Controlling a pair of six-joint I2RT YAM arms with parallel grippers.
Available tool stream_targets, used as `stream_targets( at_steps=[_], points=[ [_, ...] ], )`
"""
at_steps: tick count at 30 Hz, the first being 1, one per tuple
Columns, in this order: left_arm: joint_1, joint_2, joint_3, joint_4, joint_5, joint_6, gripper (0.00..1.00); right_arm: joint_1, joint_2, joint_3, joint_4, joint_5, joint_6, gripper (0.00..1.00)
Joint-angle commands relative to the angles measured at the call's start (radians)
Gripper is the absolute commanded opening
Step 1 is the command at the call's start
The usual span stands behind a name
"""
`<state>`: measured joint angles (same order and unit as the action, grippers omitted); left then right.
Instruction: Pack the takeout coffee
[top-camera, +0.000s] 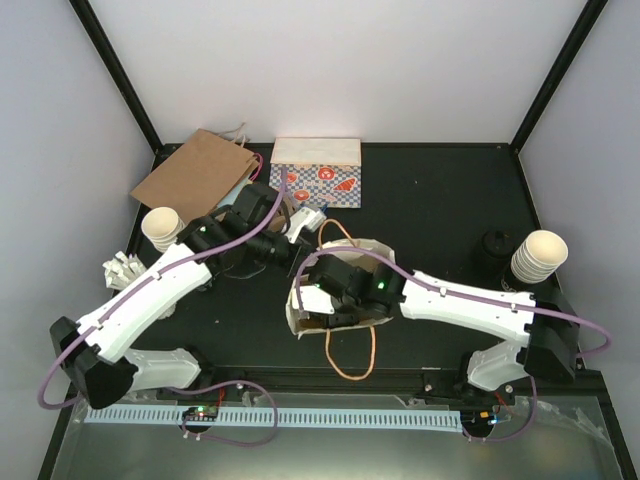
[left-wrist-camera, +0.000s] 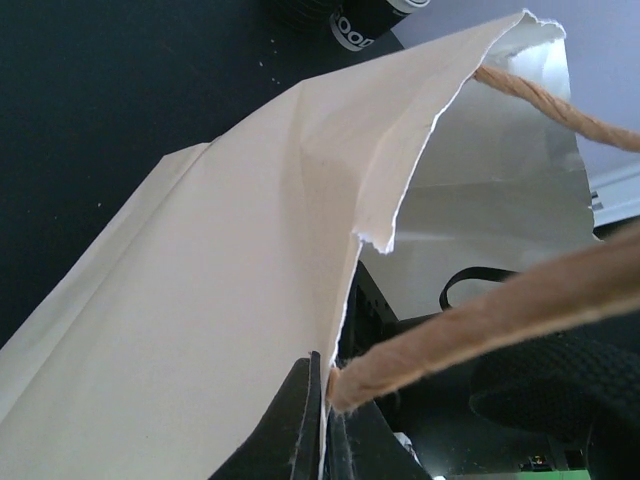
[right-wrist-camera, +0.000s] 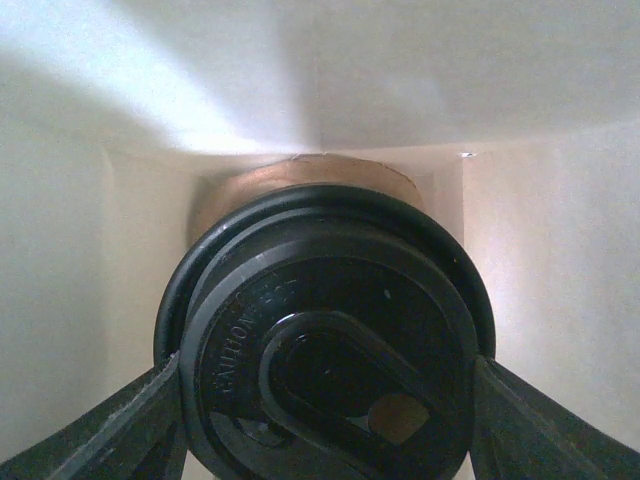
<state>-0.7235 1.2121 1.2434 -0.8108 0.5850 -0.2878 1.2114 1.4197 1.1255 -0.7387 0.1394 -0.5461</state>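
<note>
One coffee (right-wrist-camera: 320, 300) here, down inside the one white bag (left-wrist-camera: 230, 300). The right gripper (right-wrist-camera: 327, 380) has its jaws spread around the black lid, touching both sides. The left gripper (left-wrist-camera: 322, 430) pinches the bag's rim tight. Two cup stacks, left stack (top-camera: 160, 228) and right stack (top-camera: 540, 255), plus one brown bag (top-camera: 195, 175).

Bag (left-wrist-camera: 200, 300): matt cream paper, torn rim. Handle (left-wrist-camera: 500, 310): rough twisted cord. Lid (right-wrist-camera: 330, 340) inside bag: smooth black plastic.

Flat brown bag (top-camera: 195, 175) beside patterned bag (top-camera: 318, 176), back left.
</note>
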Motion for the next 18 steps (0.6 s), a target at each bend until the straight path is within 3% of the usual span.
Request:
stream_targets(
  at_steps=[1,5,18],
  points=[
    [0.080,0.057,0.069,-0.006,0.179,0.050,0.02,-0.054,0.057,0.055,-0.034,-0.104,-0.037,0.52],
    [0.126,0.131,0.115,-0.059,0.268,0.083,0.02,-0.053,0.063,0.084,-0.043,-0.111,-0.035,0.53],
    [0.145,0.141,0.125,-0.042,0.292,0.118,0.02,-0.037,-0.017,-0.051,0.021,-0.092,-0.066,0.54]
  ],
)
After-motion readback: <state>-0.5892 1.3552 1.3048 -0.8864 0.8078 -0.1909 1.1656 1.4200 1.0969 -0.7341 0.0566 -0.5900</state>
